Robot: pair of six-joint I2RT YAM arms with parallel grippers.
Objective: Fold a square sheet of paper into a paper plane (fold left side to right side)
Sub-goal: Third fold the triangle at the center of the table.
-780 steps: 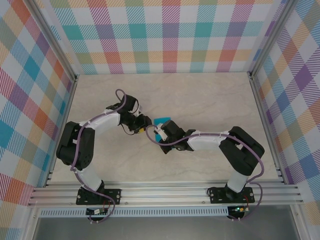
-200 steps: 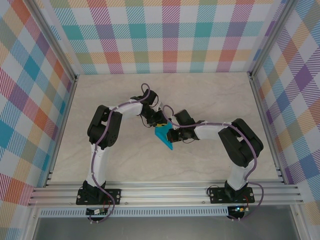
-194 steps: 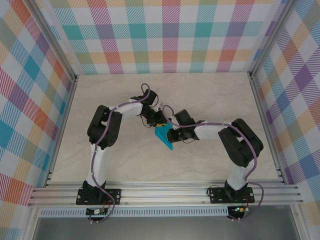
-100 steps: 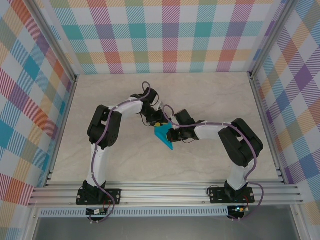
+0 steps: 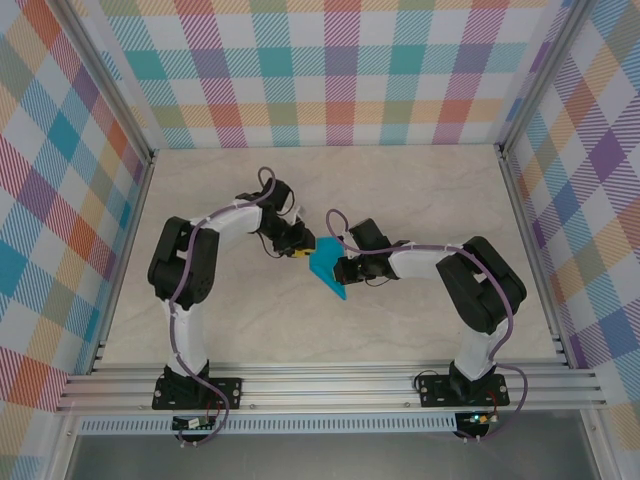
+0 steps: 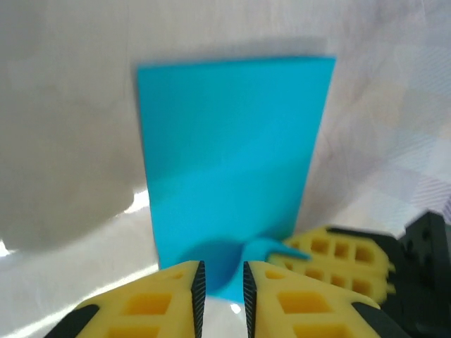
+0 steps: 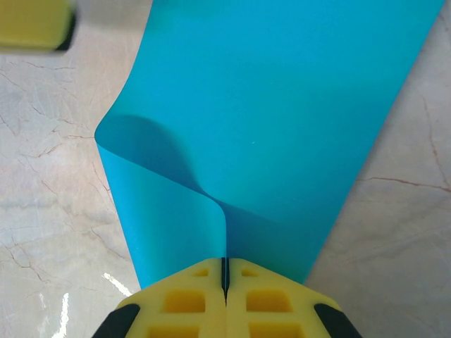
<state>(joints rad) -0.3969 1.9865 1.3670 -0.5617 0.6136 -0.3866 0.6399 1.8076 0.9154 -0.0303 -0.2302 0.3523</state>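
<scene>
Plaid walls (image 5: pixel 340 90), marble tabletop (image 5: pixel 420 190)

Pale marble-look table (image 5: pixel 420 200): beige top, faint grey veins, seen from above. Plaid walls (image 5: pixel 320 70) close in far, left and right edges; checks of teal, orange, purple, yellow and pink on white. Silver metal posts (image 5: pixel 102 75) rise slanting from far corners. Ribbed aluminium rails (image 5: pixel 330 385) run full width along near edge. Flat grey strip (image 5: pixel 330 455) lies beyond rails, nearest camera. Close wrist views: same veined top, small glossy glints of light on stone.
</scene>
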